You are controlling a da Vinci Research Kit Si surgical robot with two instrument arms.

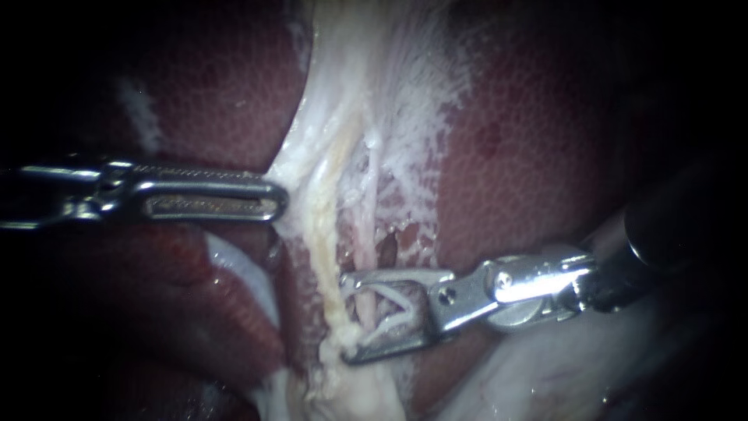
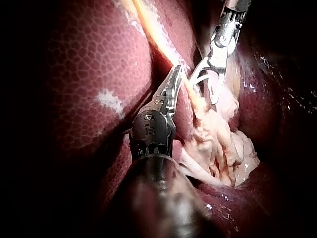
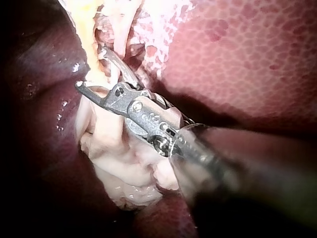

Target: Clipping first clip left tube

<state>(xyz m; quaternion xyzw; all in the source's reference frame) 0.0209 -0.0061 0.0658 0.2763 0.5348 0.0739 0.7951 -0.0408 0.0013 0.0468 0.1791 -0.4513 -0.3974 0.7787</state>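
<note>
Jaws, left instrument (image 1: 273, 203): lying together, with the tips closed on the left edge of the pale tissue (image 1: 351, 93), which peaks toward them at that spot. The shaft enters level from the left, over dark red liver (image 1: 218, 93). The left wrist view agrees: both jaws meet along their length, tips at the tissue edge.

Count across the field: two instruments, two tubes, one clip.

Tubes: both run from far to near within the pale tissue, side by side, between the two instruments. The left tube (image 1: 324, 257) is the thicker, yellowish one. The right tube (image 1: 365, 242) is thin and pinkish, just beside it.

Jaws, right instrument (image 1: 348, 318): standing wide apart, with the single white clip (image 1: 397, 300) seated between them and touching both. The shaft enters from the right. The right tube passes down into the gap between these jaws. The left tube lies at the jaw tips; whether the tips reach across it cannot be told. The clip is spread, not pressed flat.

Liver shows on both sides of the pale tissue, left and right.
</note>
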